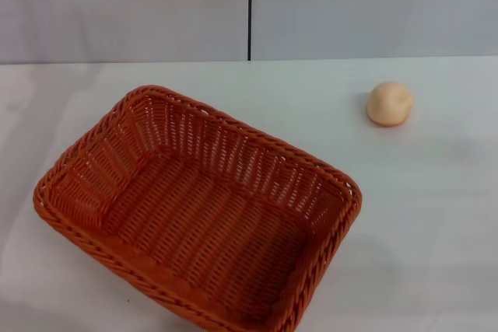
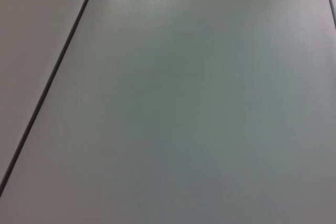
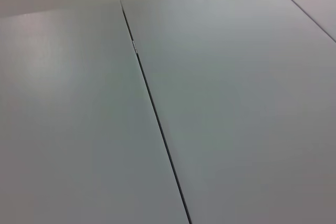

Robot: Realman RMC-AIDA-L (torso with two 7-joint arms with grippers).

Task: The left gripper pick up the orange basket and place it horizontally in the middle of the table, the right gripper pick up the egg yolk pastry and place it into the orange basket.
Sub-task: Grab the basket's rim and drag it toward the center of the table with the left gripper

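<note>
Looking down from the head view, you had these things before you:

Orange basket: the orange basket point(image 1: 198, 211) sat in the lower left of the frame and reached past the centre. It lay skewed, its long sides running from upper left to lower right, and its near corner was cut off by the bottom edge. You could see straight into it, and only its woven floor showed inside.

Egg yolk pastry: the egg yolk pastry point(image 1: 390, 103) rested in the upper right of the frame, well apart from the basket and outside it. It was round and pale, with a browner patch along its lower edge.

Table: the table point(image 1: 436, 223) was plain white and carried both things. Its far edge met the wall across the upper part of the frame.

Wall: the wall point(image 1: 124, 5) was grey-white panelling, with one dark vertical seam at the top centre of the frame.

Left gripper: you could not see it in any view, so I cannot tell whether the claw was released or clenched. Its wrist view gave you only pale panel point(image 2: 199, 108) with a dark seam near the left edge.

Right gripper: likewise out of sight, claw state not tellable. Its wrist view gave you pale panels point(image 3: 241, 103) split by a dark seam down the middle.
</note>
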